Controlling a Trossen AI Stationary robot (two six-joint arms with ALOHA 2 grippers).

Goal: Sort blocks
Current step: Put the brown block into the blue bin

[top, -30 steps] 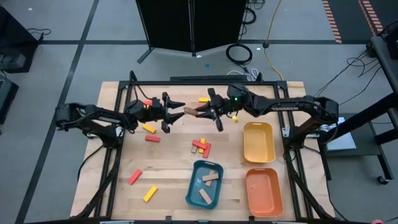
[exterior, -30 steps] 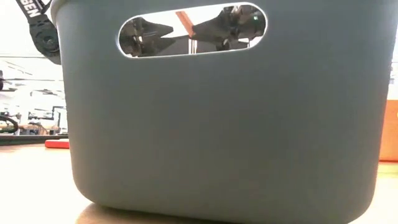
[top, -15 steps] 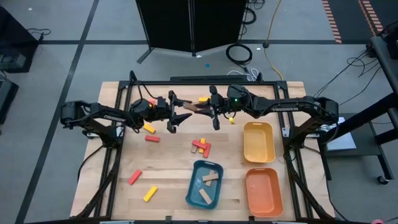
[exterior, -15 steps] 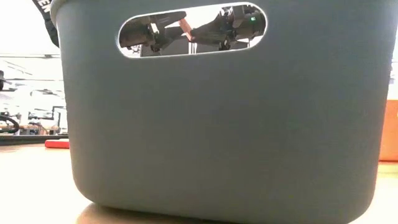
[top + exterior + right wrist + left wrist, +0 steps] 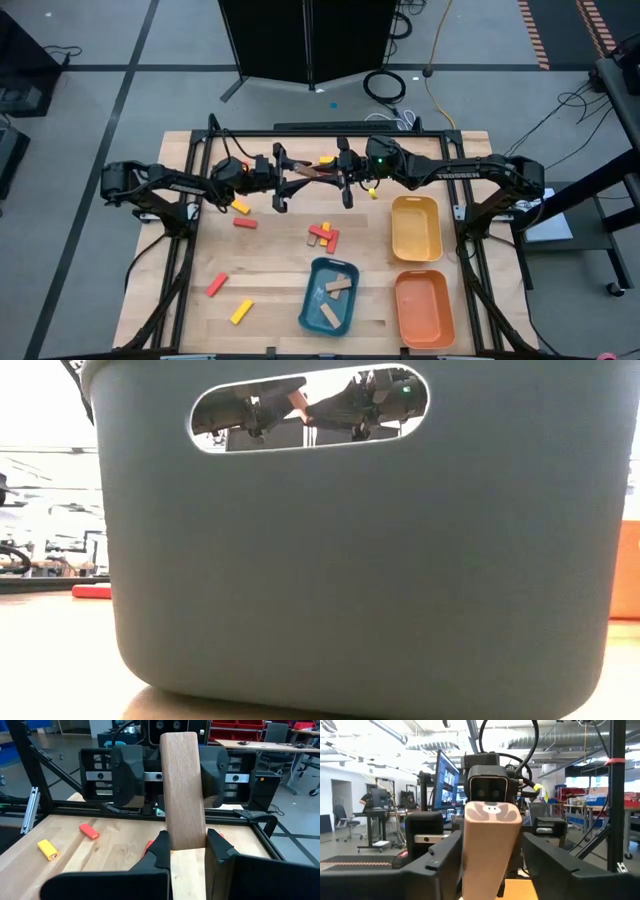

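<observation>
Right tool [image 5: 331, 176] grips tan block [image 5: 183, 790]; left tool's [image 5: 290, 180] fingers straddle it.

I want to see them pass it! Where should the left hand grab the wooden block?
Grab the free end of the block, the half sticking out past the right hand. Come straight at it end-on from the left, with the left hand's open fingers either side of its flat faces. The right hand covers the other end, so only this end is bare.

Blue tray [image 5: 312, 318], yellow tray [image 5: 416, 228], orange tray [image 5: 424, 310] on table [image 5: 270, 270]; monitor [image 5: 447, 782] in bkgd.
</observation>
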